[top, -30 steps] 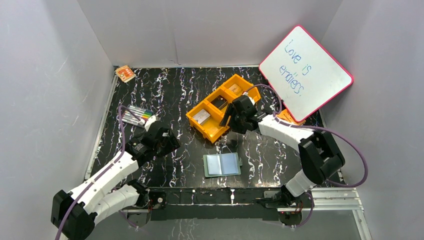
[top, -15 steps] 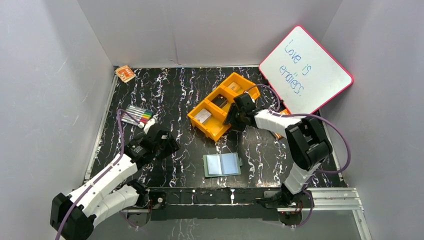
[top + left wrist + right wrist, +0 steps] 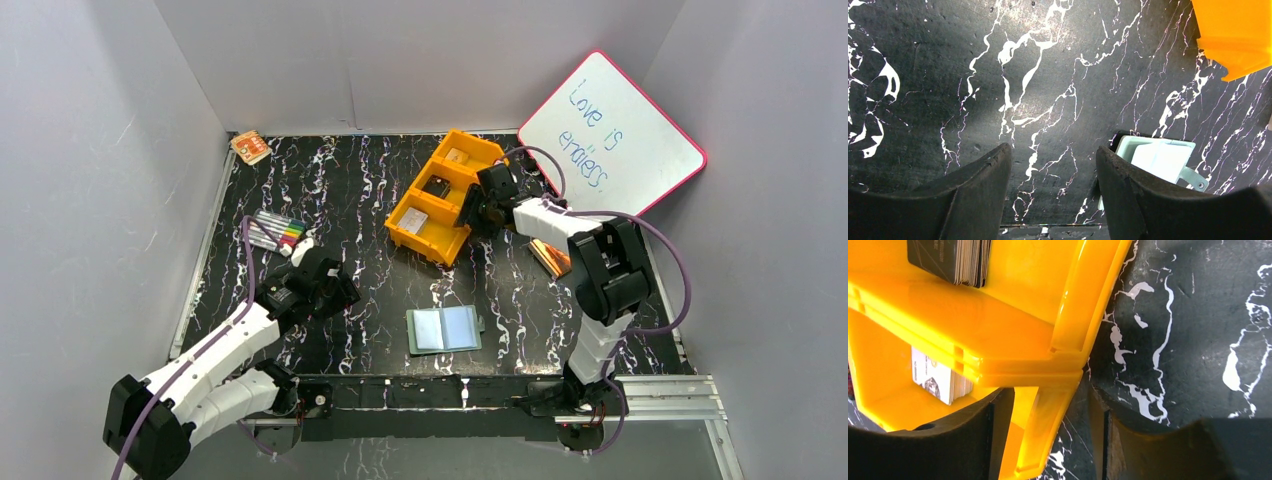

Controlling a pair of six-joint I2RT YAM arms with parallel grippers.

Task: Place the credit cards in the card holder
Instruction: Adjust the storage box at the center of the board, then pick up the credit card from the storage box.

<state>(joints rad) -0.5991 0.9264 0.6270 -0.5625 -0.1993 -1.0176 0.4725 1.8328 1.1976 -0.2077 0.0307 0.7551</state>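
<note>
Marbled tabletop [image 3: 340, 190]: orange tray [image 3: 440, 195] pushed farther back

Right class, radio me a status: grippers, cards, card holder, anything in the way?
Left gripper open, empty. Right gripper astride wall of orange plastic three-compartment tray. Card stacks in tray. Grey-green folding card holder lies open, unobstructed.

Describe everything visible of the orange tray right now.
The orange tray is glossy moulded plastic with three compartments in a row, lying skewed on the black marbled table. Stacks of credit cards stand in its compartments. The right end effector straddles its side wall, one finger inside a compartment and one outside.
</note>
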